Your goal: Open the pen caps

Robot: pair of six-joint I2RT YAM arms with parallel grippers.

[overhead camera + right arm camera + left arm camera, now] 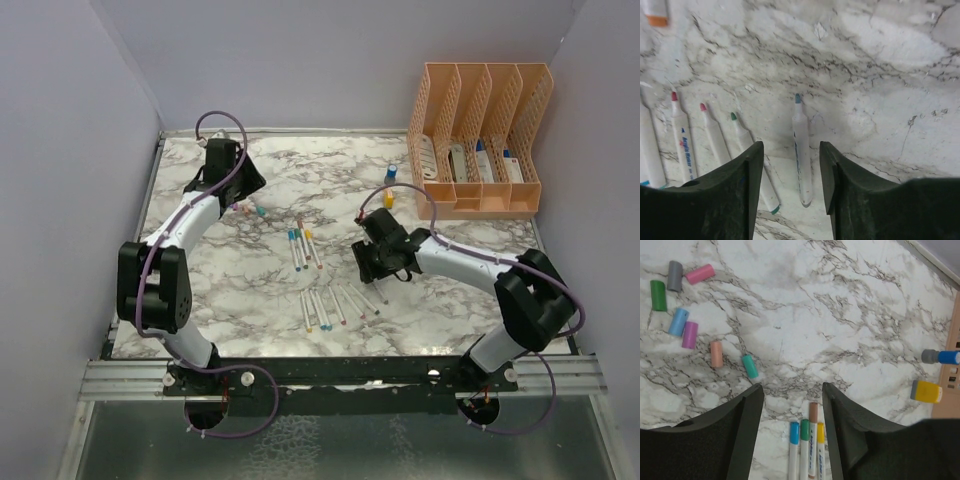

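Several loose pen caps lie on the marble beyond my left gripper [792,395]: green [658,295], grey [674,276], pink [700,274], blue [678,321], purple [690,335], peach [716,354] and teal [750,366]. That gripper is open and holds nothing. Several capped pens [807,440] lie below it. In the top view it hangs at the back left [240,192], beside the caps [247,210]. My right gripper [790,147] is open over a row of uncapped pens [335,305]. A teal-tipped pen [801,150] lies on the table between its fingers, touching neither.
A peach file organizer [480,140] stands at the back right with white-and-blue items in it. A small blue bottle [942,357] and a yellow one [926,391] sit next to it. Grey walls close in the table on three sides.
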